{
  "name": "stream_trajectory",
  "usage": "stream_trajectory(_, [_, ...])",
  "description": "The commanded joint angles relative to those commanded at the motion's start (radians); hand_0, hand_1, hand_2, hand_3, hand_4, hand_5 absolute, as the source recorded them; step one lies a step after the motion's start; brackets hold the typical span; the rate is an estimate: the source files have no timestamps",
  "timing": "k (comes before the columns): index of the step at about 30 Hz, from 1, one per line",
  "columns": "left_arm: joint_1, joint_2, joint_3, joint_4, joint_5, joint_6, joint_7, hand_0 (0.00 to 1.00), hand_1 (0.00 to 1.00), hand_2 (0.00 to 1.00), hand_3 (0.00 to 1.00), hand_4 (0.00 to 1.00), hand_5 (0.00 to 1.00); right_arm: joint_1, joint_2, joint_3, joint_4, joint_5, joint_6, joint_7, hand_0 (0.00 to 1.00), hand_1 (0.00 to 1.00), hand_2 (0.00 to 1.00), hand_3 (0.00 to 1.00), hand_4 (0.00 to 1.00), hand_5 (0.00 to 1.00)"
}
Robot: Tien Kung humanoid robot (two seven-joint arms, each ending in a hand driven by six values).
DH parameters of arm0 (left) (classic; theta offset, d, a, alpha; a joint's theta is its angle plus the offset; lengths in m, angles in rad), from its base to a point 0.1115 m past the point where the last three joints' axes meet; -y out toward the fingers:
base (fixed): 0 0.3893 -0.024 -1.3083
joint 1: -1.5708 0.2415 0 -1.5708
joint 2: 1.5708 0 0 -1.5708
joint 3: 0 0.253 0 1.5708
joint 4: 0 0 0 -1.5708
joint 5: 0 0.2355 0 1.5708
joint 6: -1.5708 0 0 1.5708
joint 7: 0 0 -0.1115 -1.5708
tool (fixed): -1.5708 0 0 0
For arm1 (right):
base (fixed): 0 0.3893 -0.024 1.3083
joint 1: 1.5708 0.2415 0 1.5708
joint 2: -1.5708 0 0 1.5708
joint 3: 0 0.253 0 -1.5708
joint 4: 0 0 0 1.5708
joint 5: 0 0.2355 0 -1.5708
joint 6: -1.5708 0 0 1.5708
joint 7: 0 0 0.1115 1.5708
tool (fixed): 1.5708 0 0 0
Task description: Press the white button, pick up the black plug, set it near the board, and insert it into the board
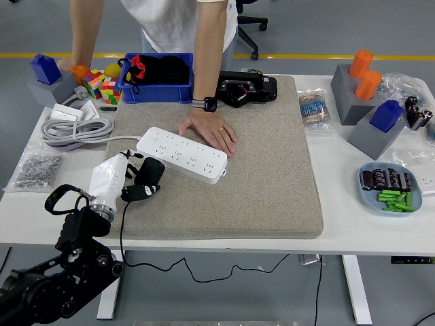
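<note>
A white power strip [181, 154] lies slanted on the grey felt mat [265, 176]. A person's hand [211, 131] rests flat on the mat, touching the strip's far edge. My left hand [136, 180], white with black fingers, is shut on the black plug [149, 174] at the mat's left side, just in front of the strip's left end. The plug's black cable [122, 227] hangs down over the table's front edge. My right arm is out of view.
A blue bin [158, 78], a black device [246, 88], puzzle cubes [102, 86] and a coiled grey cable [71, 129] lie at the back and left. A bag of screws [34, 170] sits front left. Grey blocks [363, 102] and a blue dish [391, 188] stand on the right.
</note>
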Motion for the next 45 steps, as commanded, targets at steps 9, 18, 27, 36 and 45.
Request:
stream_trajectory(9, [-0.002,-0.002,0.007,0.008,-0.015,0.015,-0.022,0.27,0.309,0.372,0.645,0.944,0.134,-0.001,0.0,0.001,0.0,0.0,-0.001,0.001,0.627,0.6,0.595,0.583,0.656,0.398])
stream_trajectory(18, [-0.009,-0.008,0.01,0.02,-0.017,0.007,-0.02,0.269,0.275,0.343,0.549,0.836,0.002,-0.002,0.001,0.001,0.0,-0.001,-0.001,0.002,0.626,0.599,0.594,0.58,0.657,0.396])
stream_trajectory(27, [-0.02,-0.009,0.002,0.029,-0.047,0.009,-0.033,0.27,0.269,0.302,0.546,0.778,0.002,-0.001,0.0,0.001,-0.001,0.002,-0.005,0.006,0.626,0.599,0.593,0.58,0.657,0.395])
stream_trajectory(36, [-0.015,-0.006,-0.017,0.008,-0.084,0.015,-0.05,0.245,0.226,0.256,0.482,0.708,0.002,-0.002,0.001,-0.001,0.0,0.003,-0.007,0.01,0.625,0.597,0.591,0.579,0.656,0.39])
stream_trajectory(45, [-0.006,0.005,-0.049,-0.032,-0.088,0.023,-0.064,0.25,0.217,0.249,0.467,0.69,0.002,-0.002,-0.001,-0.011,0.0,0.006,-0.009,0.011,0.625,0.596,0.59,0.579,0.655,0.389])
